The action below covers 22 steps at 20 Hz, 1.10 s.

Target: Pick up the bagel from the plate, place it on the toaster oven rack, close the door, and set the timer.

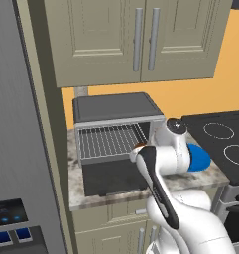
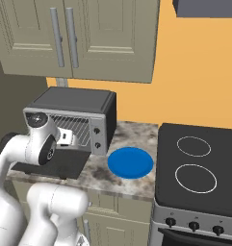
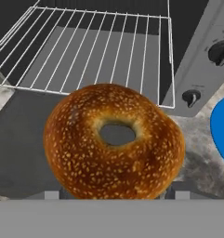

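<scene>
— Look there, on the left: the toaster oven [image 1: 116, 130] stands on the worktop [image 2: 127, 185] with its door [image 1: 113, 176] dropped flat, and the toaster oven rack [image 1: 111, 141] is bare — wires all clear.

— And the bagel [image 3: 114, 148]?

— Off the plate [image 2: 130, 162] already. From the hand's own view it hangs over the lowered door, just short of the rack's front edge, and the pincer [image 3: 114, 191] has its tips on either side of it — closed on the bagel, as far as I can judge, though the tips themselves are mostly hidden under the bread.

— So what would you do from here?

— Carry it forward over the wires, well past that front bar, and keep it level. I'd let go only once it sits low over the middle of the rack; dropped near the edge it could roll back onto the door.

— Anything to the right to watch?

— The control panel with its two knobs [image 3: 191, 96] is just beside the opening, so the hand should stay clear of it. Further right lies the plate, empty and blue, and beyond it the stovetop [image 2: 197, 166] — neither is in the way.
</scene>
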Motion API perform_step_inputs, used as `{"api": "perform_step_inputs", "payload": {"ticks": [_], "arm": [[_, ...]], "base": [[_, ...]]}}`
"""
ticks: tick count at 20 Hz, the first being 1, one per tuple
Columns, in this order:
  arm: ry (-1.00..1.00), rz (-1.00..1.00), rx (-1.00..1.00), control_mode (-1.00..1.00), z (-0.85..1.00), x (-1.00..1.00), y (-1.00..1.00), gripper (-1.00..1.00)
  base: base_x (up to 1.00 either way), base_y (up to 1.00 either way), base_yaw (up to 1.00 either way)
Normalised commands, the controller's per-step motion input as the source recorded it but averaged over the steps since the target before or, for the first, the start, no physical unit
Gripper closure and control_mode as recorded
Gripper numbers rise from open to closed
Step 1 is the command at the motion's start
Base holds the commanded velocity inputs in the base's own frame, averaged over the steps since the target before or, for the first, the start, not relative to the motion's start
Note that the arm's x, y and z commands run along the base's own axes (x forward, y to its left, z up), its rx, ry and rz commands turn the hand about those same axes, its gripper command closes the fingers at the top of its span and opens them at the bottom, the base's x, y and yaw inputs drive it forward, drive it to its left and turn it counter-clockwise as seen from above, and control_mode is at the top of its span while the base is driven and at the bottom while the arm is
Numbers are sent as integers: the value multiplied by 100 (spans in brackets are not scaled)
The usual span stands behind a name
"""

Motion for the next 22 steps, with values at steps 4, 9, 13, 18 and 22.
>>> {"api": "perform_step_inputs", "payload": {"ticks": [4,9,13,18,22], "arm": [[0,0,0,-100,0,43,23,100],[0,-1,0,-100,-2,34,13,100],[0,0,0,-100,-14,31,14,100],[0,0,0,-100,-8,33,17,100],[0,0,0,-100,-6,32,16,100]], "base": [[0,0,0],[0,0,0],[0,0,0],[0,0,0],[0,0,0]]}}
